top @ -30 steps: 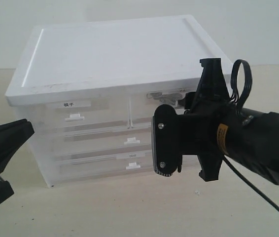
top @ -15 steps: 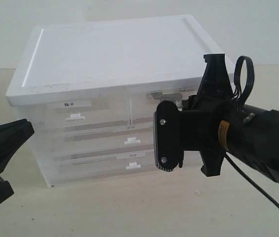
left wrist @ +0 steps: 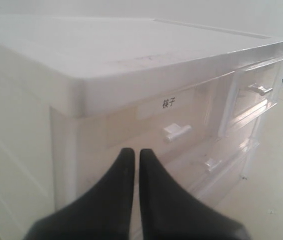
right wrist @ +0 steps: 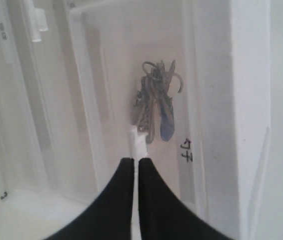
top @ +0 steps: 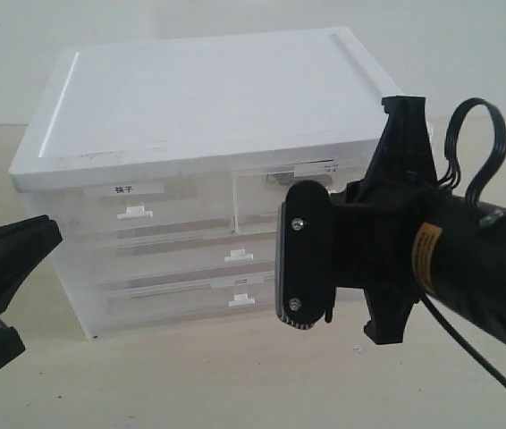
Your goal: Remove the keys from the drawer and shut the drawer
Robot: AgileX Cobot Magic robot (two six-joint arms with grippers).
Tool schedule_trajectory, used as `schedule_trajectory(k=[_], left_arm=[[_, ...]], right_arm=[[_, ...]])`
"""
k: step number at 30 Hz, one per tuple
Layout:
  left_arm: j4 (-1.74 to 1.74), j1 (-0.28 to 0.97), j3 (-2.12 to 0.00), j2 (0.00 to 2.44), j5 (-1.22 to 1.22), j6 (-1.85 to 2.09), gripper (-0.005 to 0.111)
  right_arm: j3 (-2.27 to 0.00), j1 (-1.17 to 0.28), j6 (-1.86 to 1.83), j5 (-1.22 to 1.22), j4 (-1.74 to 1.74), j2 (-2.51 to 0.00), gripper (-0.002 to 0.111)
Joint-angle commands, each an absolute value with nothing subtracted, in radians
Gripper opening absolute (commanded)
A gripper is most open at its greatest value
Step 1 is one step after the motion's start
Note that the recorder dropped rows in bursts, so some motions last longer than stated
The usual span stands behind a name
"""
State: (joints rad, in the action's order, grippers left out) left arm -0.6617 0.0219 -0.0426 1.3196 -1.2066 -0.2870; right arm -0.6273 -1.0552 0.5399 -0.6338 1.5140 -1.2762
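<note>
Tabletop (top: 190, 384) of pale cream fills the near ground. At the near left the left gripper (left wrist: 133, 155) hangs just in front of the white cabinet (top: 199, 98), by its left front corner. Its two black fingers are drawn almost together with only a thin slit between them, and they hold nothing.

At the near right the right gripper (right wrist: 135, 162) reaches toward the cabinet's upper right. Its fingers are pinched narrow on the small white tab handle (right wrist: 137, 140) of the drawer (right wrist: 106, 90). This translucent half-width drawer sits in the top row on the right and stands a little way out from the cabinet front.

Through its cloudy front the keys (right wrist: 151, 100) show, lying inside the drawer just behind the handle, with the blue fob (right wrist: 166, 124) among them. To the left is the neighbouring drawer (top: 137, 207), marked in black characters, and it sits flush. Below lie the full-width drawers (top: 181, 250), and a pale wall (top: 235, 18) stands behind.
</note>
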Motion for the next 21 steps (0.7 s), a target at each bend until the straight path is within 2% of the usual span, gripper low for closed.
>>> schedule_trajectory(k=[1, 5, 7, 11, 12, 21], left_arm=[[-0.662, 0.021, -0.048, 1.323, -1.221, -0.297, 0.005], [-0.662, 0.021, -0.048, 1.323, -1.221, -0.297, 0.005], [-0.662, 0.021, -0.048, 1.323, -1.221, -0.297, 0.005], [-0.662, 0.021, -0.048, 1.323, -1.221, -0.297, 0.005], [-0.664, 0.021, -0.048, 1.323, -1.221, -0.297, 0.005], [-0.666, 0.021, -0.048, 1.323, -1.221, -0.297, 0.005]], right_arm=[[-0.629, -1.057, 0.455, -0.640, 1.415, -1.266, 0.000], [-0.629, -1.057, 0.453, -0.592, 1.417, -1.266, 0.000], [-0.629, -1.057, 0.453, -0.591, 1.432, -1.266, 0.005], [-0.629, -1.057, 0.456, -0.594, 1.442, -1.266, 0.034], [-0.629, -1.057, 0.464, -0.600, 1.454, -1.268, 0.037], [-0.629, -1.056, 0.627, -0.618, 1.630, -1.269, 0.038]])
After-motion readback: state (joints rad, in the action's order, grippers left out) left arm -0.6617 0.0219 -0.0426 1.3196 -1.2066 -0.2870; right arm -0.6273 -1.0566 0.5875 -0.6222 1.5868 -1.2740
